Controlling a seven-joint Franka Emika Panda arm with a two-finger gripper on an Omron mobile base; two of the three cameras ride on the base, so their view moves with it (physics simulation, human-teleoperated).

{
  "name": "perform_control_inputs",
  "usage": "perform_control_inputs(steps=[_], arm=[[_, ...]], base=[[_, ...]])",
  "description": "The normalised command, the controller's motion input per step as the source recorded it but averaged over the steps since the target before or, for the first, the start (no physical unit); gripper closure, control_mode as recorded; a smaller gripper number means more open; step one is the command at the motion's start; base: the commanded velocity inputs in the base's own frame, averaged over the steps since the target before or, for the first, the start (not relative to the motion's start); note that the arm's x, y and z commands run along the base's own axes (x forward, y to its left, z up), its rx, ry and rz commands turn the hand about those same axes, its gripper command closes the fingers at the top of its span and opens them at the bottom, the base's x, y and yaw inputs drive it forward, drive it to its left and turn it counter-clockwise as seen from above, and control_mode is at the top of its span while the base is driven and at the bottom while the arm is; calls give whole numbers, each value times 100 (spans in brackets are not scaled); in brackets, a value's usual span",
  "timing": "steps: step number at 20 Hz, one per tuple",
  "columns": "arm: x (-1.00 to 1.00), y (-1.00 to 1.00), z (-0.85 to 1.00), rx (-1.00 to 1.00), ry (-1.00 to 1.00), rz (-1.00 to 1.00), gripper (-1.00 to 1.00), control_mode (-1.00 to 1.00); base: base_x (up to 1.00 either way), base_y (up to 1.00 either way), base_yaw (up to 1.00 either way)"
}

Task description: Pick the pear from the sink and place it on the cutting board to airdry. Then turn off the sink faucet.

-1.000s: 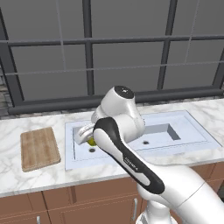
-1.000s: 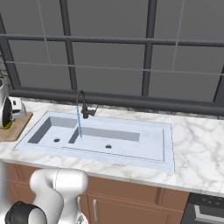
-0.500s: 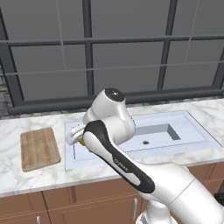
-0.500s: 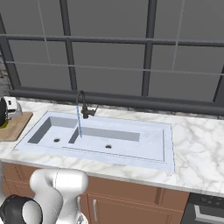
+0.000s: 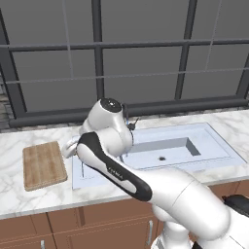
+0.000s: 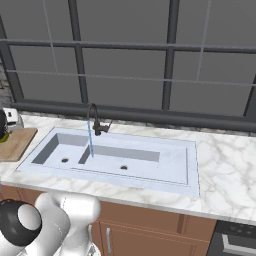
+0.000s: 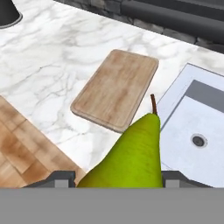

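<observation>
In the hand view the yellow-green pear (image 7: 131, 153) with its brown stem stands between the fingertips, and my gripper (image 7: 118, 177) is shut on it. The light-brown cutting board (image 7: 116, 89) lies ahead of the pear on the marble counter. The sink (image 7: 205, 109) and one dark drain are to the right. In the left base view my gripper (image 5: 69, 146) hangs over the sink's left rim, just right of the cutting board (image 5: 44, 165). The dark sink faucet (image 6: 94, 120) still pours a thin stream of water into the sink (image 6: 190, 165).
A dark round object (image 7: 8, 13) stands on the counter beyond the board. My gripper with the pear shows at the left edge of the right base view. Marble counter (image 6: 225, 170) stretches right of the sink. Brown cabinets (image 5: 97, 223) run below.
The arm has swung left with the pear, from above the left basin to the sink's left rim beside the cutting board. The water keeps running.
</observation>
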Motion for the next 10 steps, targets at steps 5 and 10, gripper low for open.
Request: perform_control_inputs(steps=[5, 10], arm=[[41, 29, -26, -3, 0, 0, 100, -100], [36, 27, -31, -4, 0, 0, 100, -100]], base=[[0, 0, 0], [0, 0, 0]])
